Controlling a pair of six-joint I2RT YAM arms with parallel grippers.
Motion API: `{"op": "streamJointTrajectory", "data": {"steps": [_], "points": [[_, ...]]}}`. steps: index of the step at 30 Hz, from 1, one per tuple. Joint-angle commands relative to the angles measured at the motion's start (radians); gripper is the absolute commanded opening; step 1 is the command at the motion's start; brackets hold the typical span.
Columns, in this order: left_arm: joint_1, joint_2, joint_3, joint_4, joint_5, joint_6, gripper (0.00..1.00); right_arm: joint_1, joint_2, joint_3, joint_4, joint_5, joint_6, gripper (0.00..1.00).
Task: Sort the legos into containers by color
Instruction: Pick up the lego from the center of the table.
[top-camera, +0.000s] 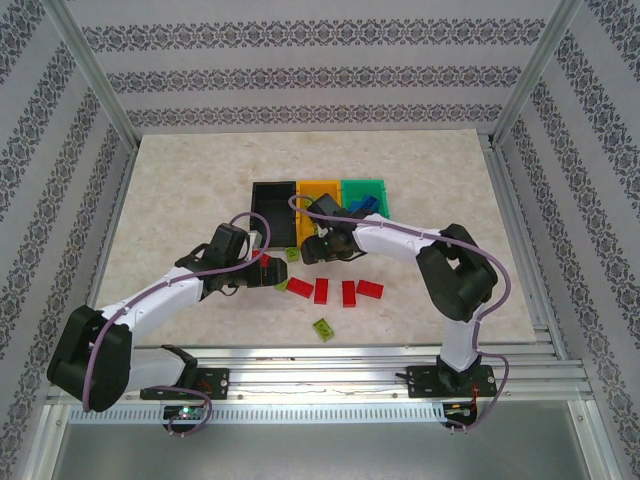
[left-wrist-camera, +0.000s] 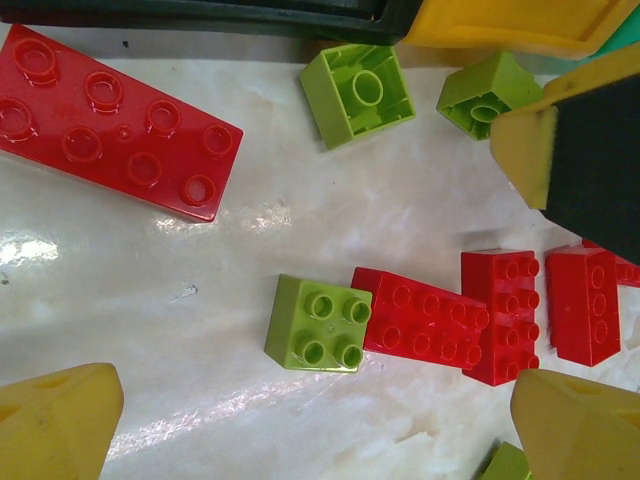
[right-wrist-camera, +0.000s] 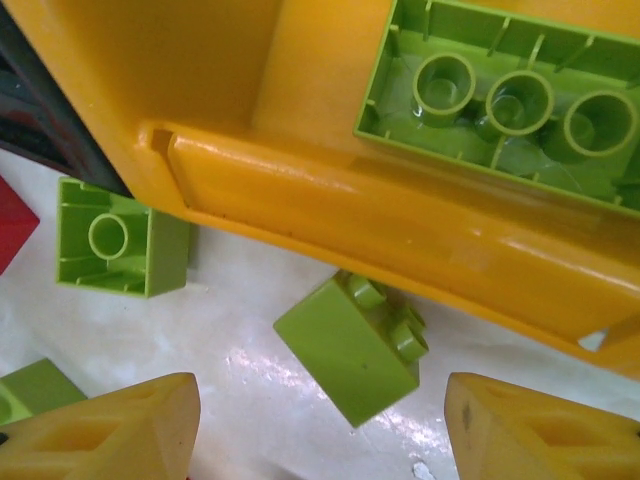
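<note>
Green brick (right-wrist-camera: 350, 350): tilted on the table beside the orange bin (right-wrist-camera: 330, 200), my target, I judge.
Right hand (right-wrist-camera: 320, 400): spread, empty; I'd lower, then clench.
Left hand (left-wrist-camera: 318, 390): spread, empty.

Bright even light; glossy glare on table (left-wrist-camera: 230, 215); soft shadows.

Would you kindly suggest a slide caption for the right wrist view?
Right gripper open near a tilted lime brick beside the orange bin, which holds an upturned lime brick.
</note>
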Motion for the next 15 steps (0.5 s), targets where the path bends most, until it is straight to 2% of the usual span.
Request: {"op": "streamJointTrajectory", "data": {"steps": [1,10,12,15], "points": [[0.010,-0.008,0.000,-0.006,0.008,0.012,1.00,0.002,0.024,0.041,0.000,0.034,0.023,0.66],[0.008,-0.014,-0.010,0.007,0.005,0.005,1.00,0.000,0.069,0.045,0.000,0.049,0.036,0.65],[0.009,-0.010,-0.008,0.011,0.008,0.003,1.00,0.000,0.073,0.045,0.005,0.047,0.037,0.62],[0.009,-0.005,-0.008,0.017,0.014,-0.001,1.00,0.001,0.069,0.044,0.009,0.031,0.035,0.49]]}}
